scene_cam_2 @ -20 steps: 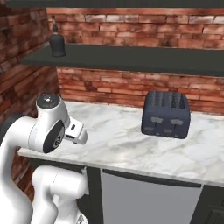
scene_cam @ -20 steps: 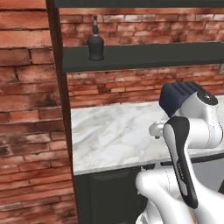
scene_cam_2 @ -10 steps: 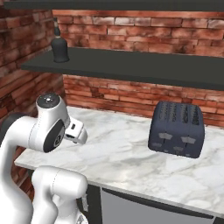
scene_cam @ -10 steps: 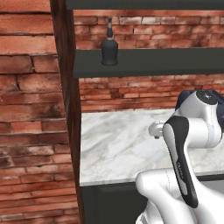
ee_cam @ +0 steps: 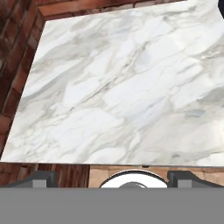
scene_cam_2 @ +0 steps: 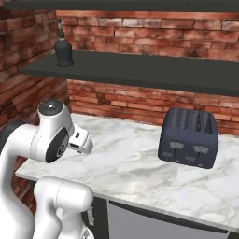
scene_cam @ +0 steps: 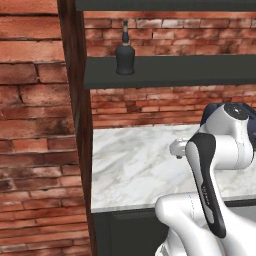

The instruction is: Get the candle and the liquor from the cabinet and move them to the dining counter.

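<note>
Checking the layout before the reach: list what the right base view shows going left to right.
Robot arm → black liquor bottle on the dark shelf → dark blue toaster on the marble worktop.

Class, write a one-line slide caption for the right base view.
Black liquor bottle on the dark shelf; navy toaster on the marble worktop below.

The left base view looks forward from behind the arm, close to the wooden side panel [scene_cam: 75, 115], down on the shelf [scene_cam: 170, 71] and the marble worktop [scene_cam: 135, 170]. The right base view faces the same shelf [scene_cam_2: 140, 70] and worktop [scene_cam_2: 135, 168] from the other side. The hand view looks steeply down on that worktop [ee_cam: 118, 87] from nearby.
</note>
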{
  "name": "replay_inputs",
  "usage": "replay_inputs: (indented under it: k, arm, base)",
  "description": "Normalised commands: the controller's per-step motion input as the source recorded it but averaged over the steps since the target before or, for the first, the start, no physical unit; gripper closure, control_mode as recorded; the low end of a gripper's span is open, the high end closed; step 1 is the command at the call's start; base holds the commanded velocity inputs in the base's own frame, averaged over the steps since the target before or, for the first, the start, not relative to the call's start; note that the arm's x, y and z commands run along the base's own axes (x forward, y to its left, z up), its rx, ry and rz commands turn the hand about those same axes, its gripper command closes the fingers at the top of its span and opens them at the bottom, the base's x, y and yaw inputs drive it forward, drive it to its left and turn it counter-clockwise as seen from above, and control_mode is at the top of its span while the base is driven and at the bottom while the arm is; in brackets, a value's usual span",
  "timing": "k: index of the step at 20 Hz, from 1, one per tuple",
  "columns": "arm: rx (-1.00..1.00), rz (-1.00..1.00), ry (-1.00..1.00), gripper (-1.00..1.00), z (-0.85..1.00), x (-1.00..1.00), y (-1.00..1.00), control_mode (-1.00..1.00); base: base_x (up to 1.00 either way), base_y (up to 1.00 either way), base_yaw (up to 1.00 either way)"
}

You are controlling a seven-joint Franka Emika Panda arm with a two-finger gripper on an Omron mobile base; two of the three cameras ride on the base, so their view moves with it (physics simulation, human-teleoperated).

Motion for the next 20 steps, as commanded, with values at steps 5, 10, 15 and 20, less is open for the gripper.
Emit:
replay_inputs:
  k: [5, 10, 15, 20]
  arm:
    - [0.0, 0.0, 0.0, -1.0, 0.0, 0.0, 0.0, 1.0]
    - [0.0, 0.0, 0.0, -1.0, 0.0, 0.0, 0.0, 1.0]
    - [0.0, 0.0, 0.0, -1.0, 0.0, 0.0, 0.0, 1.0]
    - [-0.01, 0.0, -0.01, -1.0, 0.04, -0.01, 0.06, -1.0]
  base:
    - [0.0, 0.0, 0.0]
    - [0.0, 0.0, 0.0]
    - [-0.02, 0.0, 0.0]
    - [-0.01, 0.0, 0.0]
